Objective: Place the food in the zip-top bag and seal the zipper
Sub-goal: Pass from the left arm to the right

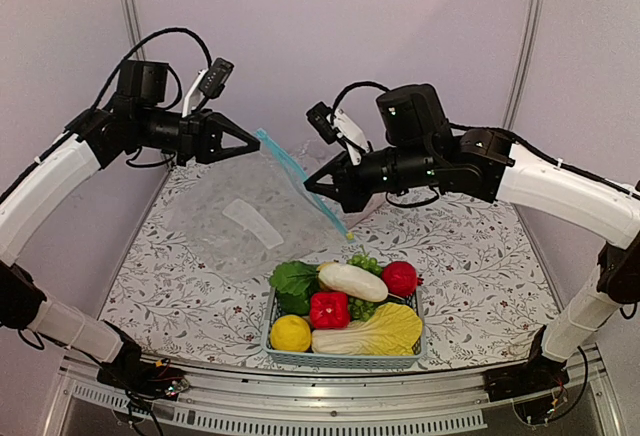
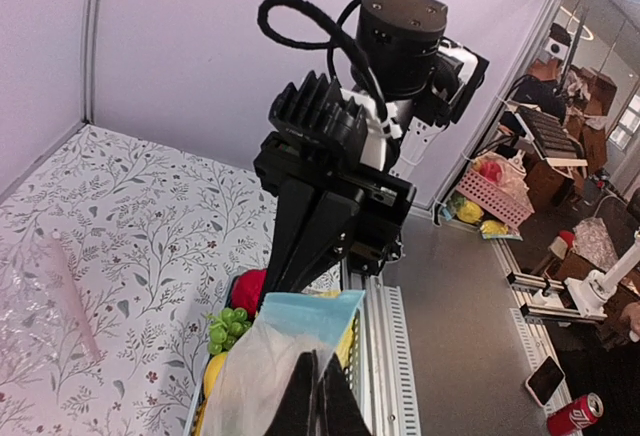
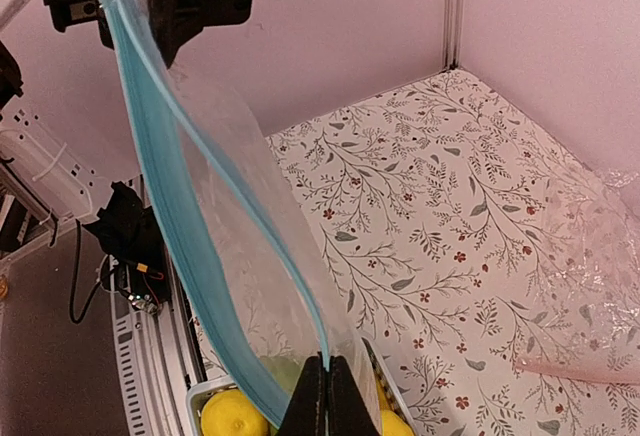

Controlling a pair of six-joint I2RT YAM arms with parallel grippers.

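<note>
The zip-top bag (image 1: 235, 221) hangs from both grippers, its clear body trailing above the flowered table. Its teal zipper (image 1: 300, 181) slants from upper left down to lower right. My left gripper (image 1: 255, 140) is shut on the upper corner of the zipper (image 2: 305, 316). My right gripper (image 1: 308, 186) is shut on one lip of the mouth, seen close in the right wrist view (image 3: 326, 386). The food sits in a light-blue basket (image 1: 340, 359) below the bag: a lemon (image 1: 290, 333), red pepper (image 1: 329, 309), white radish (image 1: 352, 281), red fruit (image 1: 399, 278), cabbage (image 1: 375, 333) and green leaves (image 1: 293, 284).
A second clear plastic bag with a pink strip (image 3: 580, 368) lies on the table behind the right arm. Pale walls close the back and sides. A metal rail (image 1: 300, 396) runs along the near edge, just in front of the basket.
</note>
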